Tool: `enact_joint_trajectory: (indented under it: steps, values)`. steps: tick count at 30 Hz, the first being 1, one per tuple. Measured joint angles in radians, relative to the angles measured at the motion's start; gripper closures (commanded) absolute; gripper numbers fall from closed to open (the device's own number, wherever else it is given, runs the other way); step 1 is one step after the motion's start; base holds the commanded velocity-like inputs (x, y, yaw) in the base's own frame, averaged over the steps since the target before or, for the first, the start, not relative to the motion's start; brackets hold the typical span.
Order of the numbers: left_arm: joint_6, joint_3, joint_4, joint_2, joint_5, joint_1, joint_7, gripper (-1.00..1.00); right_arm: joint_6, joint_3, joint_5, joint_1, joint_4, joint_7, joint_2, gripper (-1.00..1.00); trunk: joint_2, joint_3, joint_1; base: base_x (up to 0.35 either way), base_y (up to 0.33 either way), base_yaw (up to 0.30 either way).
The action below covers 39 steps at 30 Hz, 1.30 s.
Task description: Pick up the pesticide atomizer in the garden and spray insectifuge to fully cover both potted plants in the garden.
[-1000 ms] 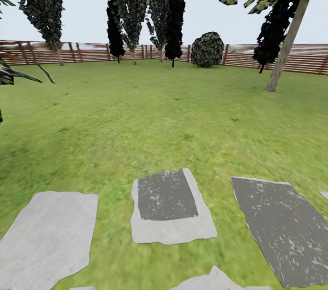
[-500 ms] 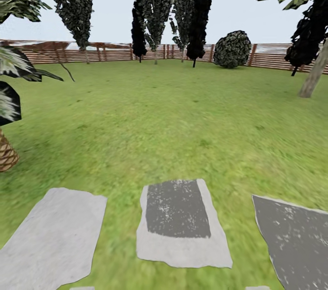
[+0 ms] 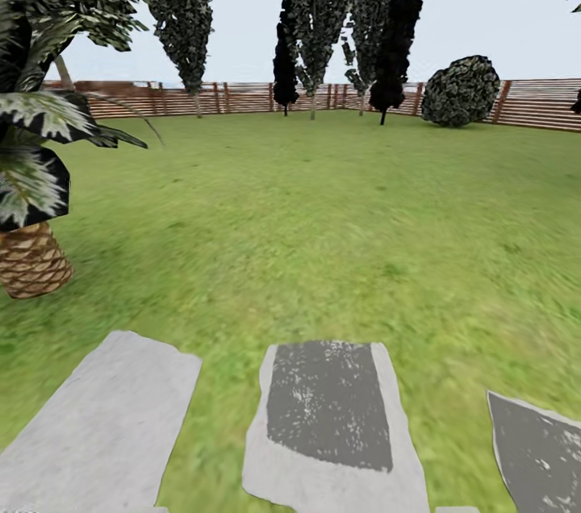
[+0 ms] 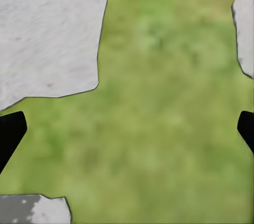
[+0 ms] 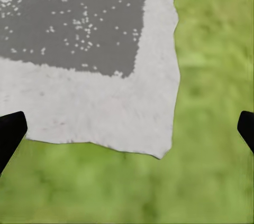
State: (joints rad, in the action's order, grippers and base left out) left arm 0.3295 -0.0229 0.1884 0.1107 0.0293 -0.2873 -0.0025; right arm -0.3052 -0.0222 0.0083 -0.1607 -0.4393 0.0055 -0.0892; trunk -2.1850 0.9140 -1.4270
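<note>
lawn point(image 3: 323, 206) of the garden, wooden fence point(image 3: 242, 98) behind | palm point(image 3: 32, 174) cut off at head view's left | stepping stones point(image 3: 331, 424), rightmost cropped | left gripper point(image 4: 127, 129) and right gripper point(image 5: 127, 129): spread wide, empty, only fingertips visible

Green lawn point(image 3: 323, 206), pale grey stepping stones point(image 3: 105, 424) — one dark-centred, white-flecked point(image 3: 327, 404) — brown slatted fence point(image 3: 242, 98).

Stepping stones point(image 3: 327, 424) lie nearest on the lawn point(image 3: 323, 214); palm point(image 3: 32, 174) at left; fence point(image 3: 242, 98) and trees point(image 3: 323, 13) behind.
</note>
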Motion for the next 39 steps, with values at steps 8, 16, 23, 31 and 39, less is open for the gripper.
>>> enact_joint_trajectory:
  steps: [8,16,23,31,39]
  values:
    - [0.001,0.000,0.000,0.000,0.000,0.000,0.000,-1.00,0.000,0.000,0.000,0.000,0.000,0.000,0.000,-1.00,0.000,0.000,-0.001,0.111,-0.067,0.278]
    - [0.002,0.000,0.000,-0.001,-0.001,0.000,-0.001,-1.00,0.000,0.000,0.000,0.000,0.000,-0.001,0.000,-1.00,0.000,0.000,-0.001,0.004,-0.002,0.278]
    - [0.002,0.000,0.001,-0.002,-0.001,0.000,-0.002,-1.00,0.000,0.000,0.000,0.000,0.000,-0.001,0.000,-1.00,0.000,0.000,-0.001,0.000,0.000,0.278]
    - [0.002,-0.001,0.002,-0.002,-0.001,0.000,0.000,-1.00,0.000,0.000,0.000,0.000,0.000,-0.001,0.000,-1.00,0.000,0.000,-0.001,0.000,0.000,0.278]
    - [0.002,-0.001,0.002,-0.003,-0.001,0.000,0.000,-1.00,0.000,0.000,0.000,0.000,0.000,-0.001,0.000,-1.00,0.000,0.000,-0.001,0.032,-0.029,0.278]
